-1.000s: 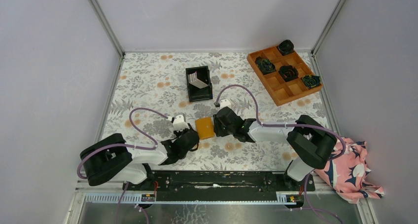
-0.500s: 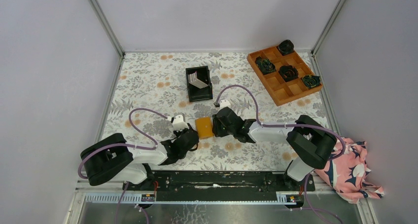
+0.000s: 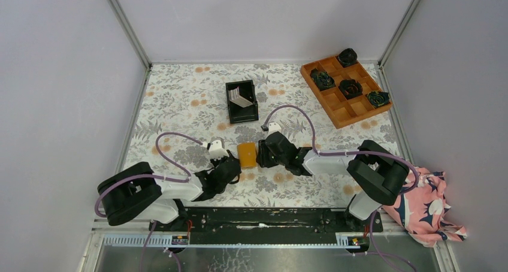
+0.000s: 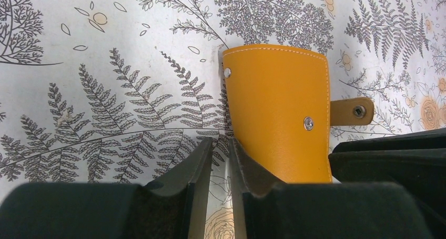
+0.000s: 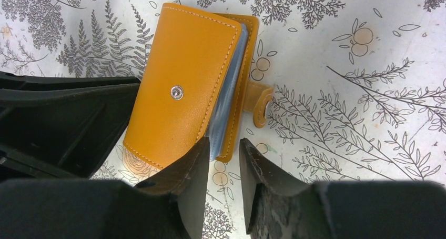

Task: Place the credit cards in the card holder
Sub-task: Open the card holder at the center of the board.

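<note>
The card holder (image 3: 247,154) lies folded on the floral table between my two grippers, orange-tan with light blue pockets showing at its open edge (image 5: 226,102). Its snap tab (image 4: 352,111) sticks out to the side. My left gripper (image 4: 221,144) sits at the holder's near left corner, open by a narrow slit through which only table shows; its right finger (image 4: 247,162) overlaps the holder's edge. My right gripper (image 5: 225,147) is open, and the corner of the holder's open edge sits at its mouth, untouched on the right side. The credit cards (image 3: 241,97) stand in the black bin (image 3: 232,111).
An orange compartment tray (image 3: 337,111) with dark rosettes sits at the back right. A floral cloth (image 3: 428,209) lies bunched at the near right, off the table. Grey walls enclose the table on three sides.
The right gripper and the card holder have edged slightly left, toward the left gripper. Both sets of jaws keep the same width.
</note>
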Motion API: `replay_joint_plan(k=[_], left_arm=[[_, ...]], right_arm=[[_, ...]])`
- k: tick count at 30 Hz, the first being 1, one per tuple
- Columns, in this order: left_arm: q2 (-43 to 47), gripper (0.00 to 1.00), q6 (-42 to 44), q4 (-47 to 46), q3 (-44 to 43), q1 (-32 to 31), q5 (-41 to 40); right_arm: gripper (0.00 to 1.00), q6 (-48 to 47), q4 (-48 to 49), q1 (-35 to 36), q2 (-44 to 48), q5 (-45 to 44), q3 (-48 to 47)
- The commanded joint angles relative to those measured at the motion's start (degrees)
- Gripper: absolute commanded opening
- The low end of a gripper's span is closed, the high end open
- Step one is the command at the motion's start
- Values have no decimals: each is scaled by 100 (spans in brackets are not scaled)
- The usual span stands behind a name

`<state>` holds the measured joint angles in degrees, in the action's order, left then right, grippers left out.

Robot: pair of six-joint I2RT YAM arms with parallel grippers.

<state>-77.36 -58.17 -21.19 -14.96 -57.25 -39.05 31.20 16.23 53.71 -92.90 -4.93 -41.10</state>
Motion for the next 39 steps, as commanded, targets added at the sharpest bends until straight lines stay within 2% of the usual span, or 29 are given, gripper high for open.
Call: replay_joint_plan(k=[1, 11, 26, 39], left_arm=[[6, 26, -8, 141, 166, 6, 41], [-138, 26, -1, 71, 106, 10, 86], [-243, 25, -31, -40, 159, 12, 125], [-227, 25, -149, -191, 353, 7, 169]], right_arm=[[35, 61, 309, 96, -9, -16, -128], [35, -138, -287, 105, 32, -569, -240], [35, -48, -148, 158, -210, -359, -299], [35, -27, -207, 266, 48, -452, -363]])
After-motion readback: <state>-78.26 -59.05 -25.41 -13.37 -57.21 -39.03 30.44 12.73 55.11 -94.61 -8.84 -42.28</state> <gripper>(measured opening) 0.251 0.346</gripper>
